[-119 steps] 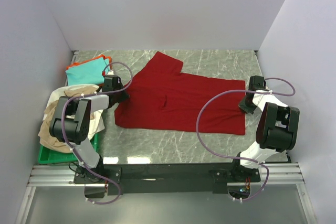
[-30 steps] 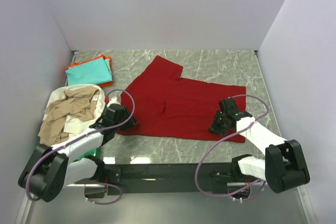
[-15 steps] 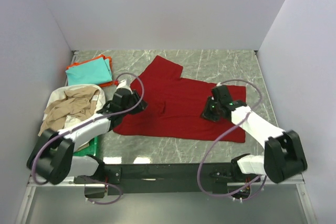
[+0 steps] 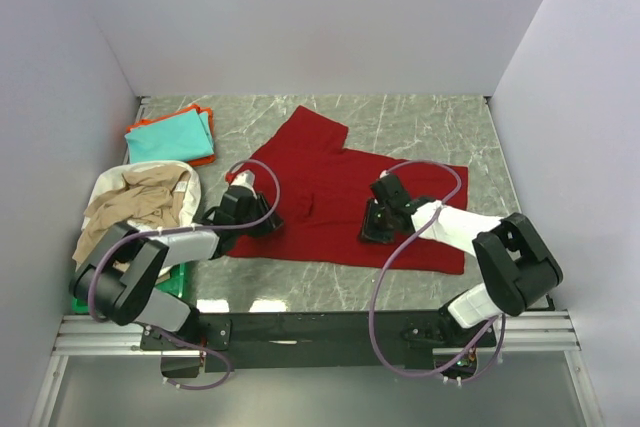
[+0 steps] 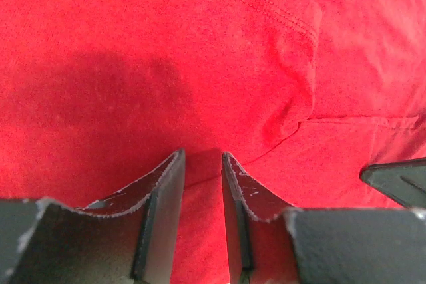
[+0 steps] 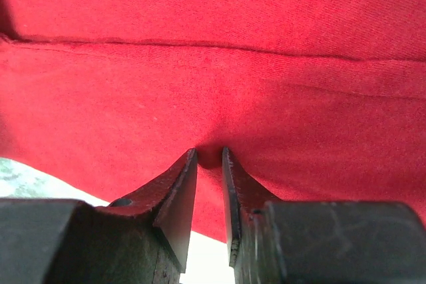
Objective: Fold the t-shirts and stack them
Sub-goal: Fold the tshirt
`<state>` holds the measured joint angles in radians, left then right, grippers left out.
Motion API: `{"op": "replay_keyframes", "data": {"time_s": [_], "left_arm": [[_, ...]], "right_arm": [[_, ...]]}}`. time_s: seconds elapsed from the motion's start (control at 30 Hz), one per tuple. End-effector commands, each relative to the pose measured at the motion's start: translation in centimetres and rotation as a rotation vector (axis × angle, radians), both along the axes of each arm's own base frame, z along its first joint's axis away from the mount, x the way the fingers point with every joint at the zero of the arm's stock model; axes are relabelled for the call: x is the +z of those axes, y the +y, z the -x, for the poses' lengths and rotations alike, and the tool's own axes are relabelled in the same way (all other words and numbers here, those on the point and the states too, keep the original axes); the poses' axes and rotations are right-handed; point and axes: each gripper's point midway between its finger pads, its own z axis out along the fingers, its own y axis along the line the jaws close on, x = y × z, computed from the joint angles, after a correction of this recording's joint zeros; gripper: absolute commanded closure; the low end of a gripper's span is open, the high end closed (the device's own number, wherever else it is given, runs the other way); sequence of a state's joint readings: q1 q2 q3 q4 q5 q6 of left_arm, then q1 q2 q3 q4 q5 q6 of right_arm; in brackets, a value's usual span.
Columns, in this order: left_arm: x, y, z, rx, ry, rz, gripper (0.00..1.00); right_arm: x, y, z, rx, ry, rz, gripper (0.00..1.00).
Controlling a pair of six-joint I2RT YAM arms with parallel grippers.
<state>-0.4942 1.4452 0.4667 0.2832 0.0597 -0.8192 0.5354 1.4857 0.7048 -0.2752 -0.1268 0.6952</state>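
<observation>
A dark red shirt [image 4: 340,192] is lying spread mid-table, mid-fold — the left gripper [image 5: 203,157] and right gripper [image 6: 210,154] are each resting on its cloth, fingertips slightly apart, some way in from the front edge. Next, likely, both are needing to slide the shirt toward the front. A grey marble table [image 4: 430,122] is lying underneath, plain pale walls [image 4: 300,17] enclosing it.

- Worktop [image 4: 420,122]: grey marbled slab.
- Dark red t-shirt [image 4: 330,172]: spread across the middle, near edge rumpled.
- Orange t-shirt [image 4: 205,159]: folded, far left corner, under a teal t-shirt [image 4: 170,137].
- Green tray [image 4: 175,283]: near left edge, mostly hidden.
</observation>
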Motion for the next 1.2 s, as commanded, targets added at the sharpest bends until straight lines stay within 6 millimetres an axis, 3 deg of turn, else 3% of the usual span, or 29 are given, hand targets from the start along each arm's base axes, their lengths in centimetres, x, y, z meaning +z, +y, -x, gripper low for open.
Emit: {"op": "replay_keyframes", "data": {"time_s": [0.0,0.2,0.4,0.5,0.7,0.8,0.93,1.1,1.17], "left_arm": [[-1.6,1.7,2.0,0.039,0.040,-0.037,0.64],[-2.7,3.3,5.2,0.094,0.087,-0.047,0.65],[-1.8,4.4,6.9,0.151,0.072,-0.033,0.65],[-1.0,4.7,7.1,0.168,0.057,-0.031,0.64],[0.8,5.1,7.0,0.170,0.028,-0.045,0.64],[3.2,4.3,6.4,0.144,-0.029,-0.013,0.61],[7.6,3.9,4.0,0.125,-0.152,-0.039,0.47],[11.3,4.0,0.2,0.161,-0.258,-0.116,0.41],[12.7,3.2,-1.7,0.151,-0.290,-0.121,0.41]], "right_arm": [[-2.3,-0.7,3.1,-0.014,0.065,0.053,0.71],[-3.9,-1.4,6.5,-0.017,0.127,0.103,0.71],[-3.8,-2.1,8.8,-0.017,0.141,0.140,0.71],[-3.3,-2.8,9.4,-0.027,0.146,0.164,0.70],[-1.6,-3.5,8.6,-0.053,0.085,0.184,0.70],[0.2,-2.8,7.3,-0.052,0.042,0.175,0.69],[5.0,-2.6,3.3,-0.088,-0.087,0.215,0.66],[8.9,-5.7,-2.3,-0.173,-0.190,0.257,0.65],[10.3,-8.4,-5.1,-0.245,-0.223,0.251,0.65]]}}
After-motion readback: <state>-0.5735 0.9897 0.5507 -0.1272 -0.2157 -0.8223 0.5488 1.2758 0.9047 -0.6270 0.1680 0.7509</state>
